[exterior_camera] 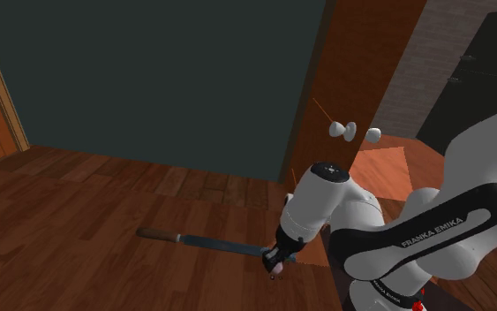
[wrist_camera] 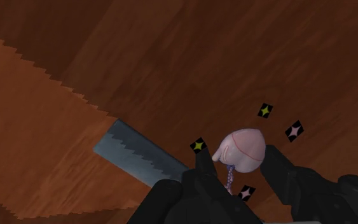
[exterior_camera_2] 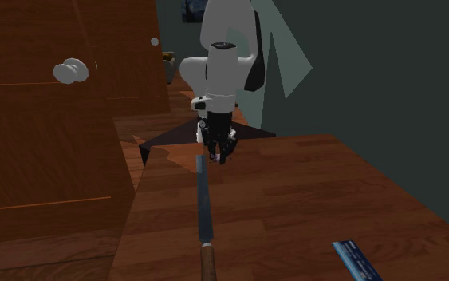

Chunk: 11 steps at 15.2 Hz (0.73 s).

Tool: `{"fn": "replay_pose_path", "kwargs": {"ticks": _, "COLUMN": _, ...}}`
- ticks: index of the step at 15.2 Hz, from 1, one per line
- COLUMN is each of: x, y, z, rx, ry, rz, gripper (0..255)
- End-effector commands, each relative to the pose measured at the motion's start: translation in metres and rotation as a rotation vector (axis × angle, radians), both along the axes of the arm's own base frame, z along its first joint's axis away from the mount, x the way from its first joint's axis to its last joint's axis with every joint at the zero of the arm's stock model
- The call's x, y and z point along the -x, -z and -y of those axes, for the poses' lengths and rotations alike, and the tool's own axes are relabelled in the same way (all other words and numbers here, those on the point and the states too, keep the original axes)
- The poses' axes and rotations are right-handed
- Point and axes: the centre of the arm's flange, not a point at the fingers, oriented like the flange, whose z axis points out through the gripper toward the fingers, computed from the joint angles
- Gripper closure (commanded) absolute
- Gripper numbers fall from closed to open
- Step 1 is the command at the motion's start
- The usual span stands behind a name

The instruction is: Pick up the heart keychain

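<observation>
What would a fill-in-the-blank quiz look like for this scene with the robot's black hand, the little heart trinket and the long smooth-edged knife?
1. The black two-finger gripper is shut on a ___ heart-shaped keychain.
2. The long knife beside it has a smooth-edged grey blade and a ___ handle.
3. The knife lies flat on a brown ___ tabletop.

Missing words: pink; brown; wooden.

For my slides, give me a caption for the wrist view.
Black gripper clasping a pink heart keychain beside a smooth-edged knife on a wooden surface.
</observation>
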Motion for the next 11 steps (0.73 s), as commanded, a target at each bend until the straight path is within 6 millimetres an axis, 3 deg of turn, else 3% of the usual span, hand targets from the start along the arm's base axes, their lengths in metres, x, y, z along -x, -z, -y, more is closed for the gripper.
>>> {"fn": "replay_pose_path", "kwargs": {"ticks": 1, "x": 0.001, "y": -0.011, "z": 0.001, "rx": 0.000, "ry": 0.000, "rz": -0.001, "gripper": 255}}
{"fn": "replay_pose_path", "kwargs": {"ticks": 9, "x": 0.001, "y": -0.053, "z": 0.001, "rx": 0.000, "ry": 0.000, "rz": -0.001, "gripper": 255}}
{"fn": "replay_pose_path", "kwargs": {"ticks": 11, "x": 0.001, "y": -0.054, "z": 0.001, "rx": 0.000, "ry": 0.000, "rz": -0.001, "gripper": 255}}
